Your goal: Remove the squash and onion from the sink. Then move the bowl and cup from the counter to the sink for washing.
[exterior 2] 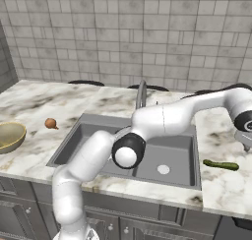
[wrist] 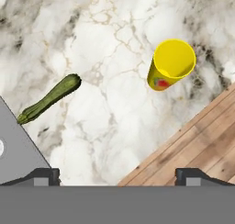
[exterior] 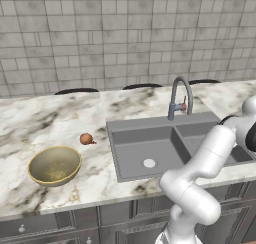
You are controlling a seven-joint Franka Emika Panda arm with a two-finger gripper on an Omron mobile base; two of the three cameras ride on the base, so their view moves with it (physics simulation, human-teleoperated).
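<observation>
Squash (wrist: pixel 49 99) out, lying on bench right of sink (exterior: pixel 145 143). Onion (exterior: pixel 86 138) out too, left side by bowl (exterior: pixel 54 164). Pincer (wrist: pixel 117 175) wide, empty, above cup (wrist: pixel 170 64) near bench front edge. Bowl, cup left.

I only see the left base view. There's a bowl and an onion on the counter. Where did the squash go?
Observer: The squash lies on the counter right of the sink.
Operator: Is there a cup?
Observer: Yes, a yellow cup stands upright near the counter's edge, apart from the squash.
Operator: Is the hand holding anything?
Observer: No, the hand is open and empty, above the counter.
</observation>
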